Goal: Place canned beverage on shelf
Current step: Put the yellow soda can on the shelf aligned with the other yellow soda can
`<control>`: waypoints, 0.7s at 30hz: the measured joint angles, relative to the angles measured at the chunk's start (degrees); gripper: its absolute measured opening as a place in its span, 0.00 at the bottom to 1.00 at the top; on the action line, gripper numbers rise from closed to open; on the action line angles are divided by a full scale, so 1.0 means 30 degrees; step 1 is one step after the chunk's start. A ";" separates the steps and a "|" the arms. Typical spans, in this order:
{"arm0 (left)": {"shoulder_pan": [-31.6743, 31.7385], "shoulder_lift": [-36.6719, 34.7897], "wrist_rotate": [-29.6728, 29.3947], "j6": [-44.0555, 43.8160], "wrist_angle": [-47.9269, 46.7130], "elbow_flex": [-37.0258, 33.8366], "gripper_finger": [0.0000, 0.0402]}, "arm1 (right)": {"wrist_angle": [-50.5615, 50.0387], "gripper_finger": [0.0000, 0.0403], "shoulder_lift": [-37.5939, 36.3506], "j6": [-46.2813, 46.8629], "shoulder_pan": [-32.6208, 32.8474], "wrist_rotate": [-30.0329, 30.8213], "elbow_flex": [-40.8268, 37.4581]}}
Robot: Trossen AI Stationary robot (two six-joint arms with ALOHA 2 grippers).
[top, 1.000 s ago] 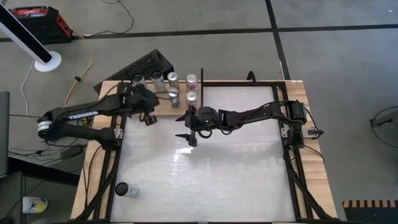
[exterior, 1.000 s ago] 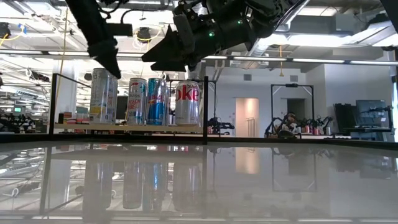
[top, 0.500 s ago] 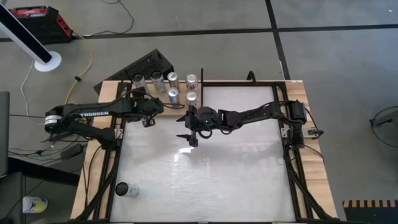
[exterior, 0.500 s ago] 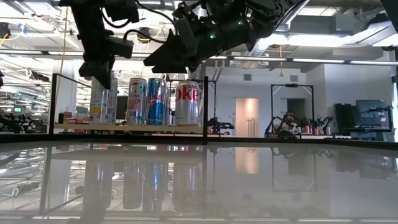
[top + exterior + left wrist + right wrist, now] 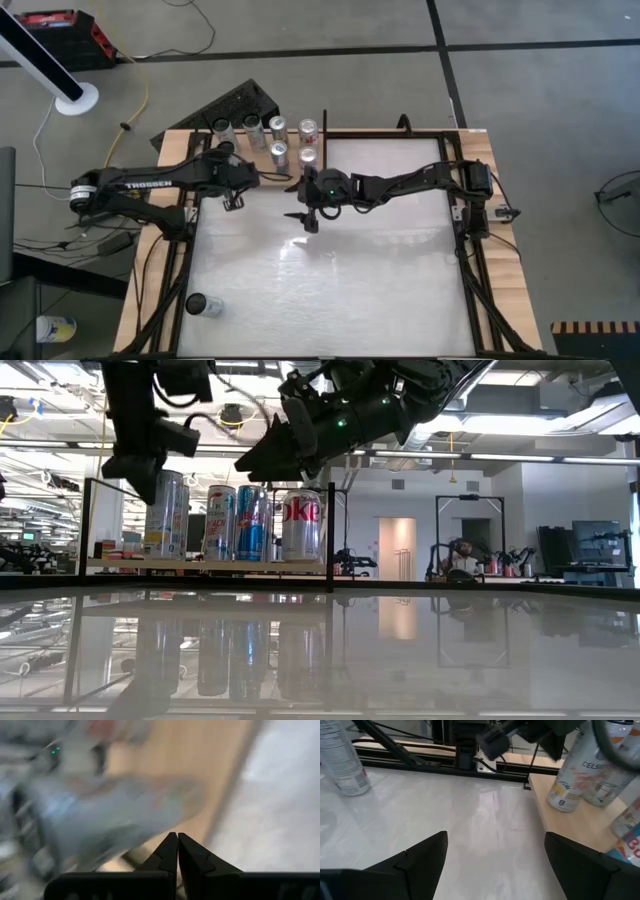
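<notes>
Several cans [image 5: 279, 152] stand upright on the pale wooden shelf [image 5: 285, 178] at the table's far left; in the low view they are a row [image 5: 252, 520] on the board [image 5: 200, 563]. One more can [image 5: 203, 305] stands on the white tabletop near the near-left corner. My left gripper [image 5: 233, 200] is shut with nothing in it, just off the shelf's near edge; the low view shows it [image 5: 135, 475] beside the leftmost can. My right gripper [image 5: 295, 202] hangs open above the table just in front of the shelf's right end, its fingers wide apart in its wrist view [image 5: 495, 845].
A thin black upright [image 5: 331, 535] rises at the shelf's right end. Black frame rails [image 5: 470, 260] run along the table's sides. A dark slanted rack [image 5: 225, 105] sits beyond the far-left corner. The white tabletop [image 5: 340, 290] spreads out to the near and right sides.
My left gripper has drawn back from the cans on the shelf toward the table's left and near edges. It has sunk a little and tipped farther down. The cans stand as before.
</notes>
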 joint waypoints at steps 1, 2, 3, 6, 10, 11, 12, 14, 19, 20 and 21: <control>-0.0214 -0.0145 0.0913 0.0397 0.0588 0.0000 0.00 | -0.0002 0.88 0.0000 0.0000 0.0013 0.0000 0.0000; -0.0431 -0.0297 0.1775 0.0872 0.1285 0.0000 0.00 | -0.0002 0.88 0.0000 0.0007 0.0019 -0.0004 0.0000; -0.0682 -0.0439 0.2360 0.1403 0.1875 0.0000 0.00 | 0.0002 0.88 0.0000 0.0007 0.0022 -0.0007 0.0000; -0.1170 -0.0763 0.2473 0.3024 0.3402 0.0000 0.00 | 0.0006 0.88 0.0000 0.0039 0.0022 -0.0007 0.0000; -0.0903 -0.0759 0.1131 0.4578 0.4711 -0.0104 0.00 | 0.0006 0.88 0.0000 0.0073 0.0007 -0.0007 0.0000; -0.0756 -0.0767 0.0844 0.5025 0.5330 -0.0316 0.00 | -0.0007 0.88 0.0000 0.0073 0.0007 -0.0007 0.0000; -0.0568 -0.0766 0.0556 0.5441 0.5882 -0.0540 0.00 | -0.0021 0.88 0.0000 0.0073 0.0026 -0.0007 0.0000; -0.0306 -0.0745 -0.0188 0.6035 0.6272 -0.0936 0.00 | -0.0102 0.88 0.0000 0.0066 0.0088 -0.0007 0.0000; -0.0232 -0.0751 -0.1601 0.6500 0.6502 -0.1607 0.00 | -0.0388 0.88 0.0000 0.0058 0.0211 -0.0007 0.0000; -0.0239 -0.0745 -0.1678 0.6463 0.6416 -0.1651 0.00 | -0.0381 0.88 0.0000 0.0051 0.0211 -0.0007 0.0007; -0.0232 -0.0752 -0.1868 0.6442 0.6402 -0.1732 0.00 | -0.0386 0.88 0.0000 0.0051 0.0211 -0.0007 0.0005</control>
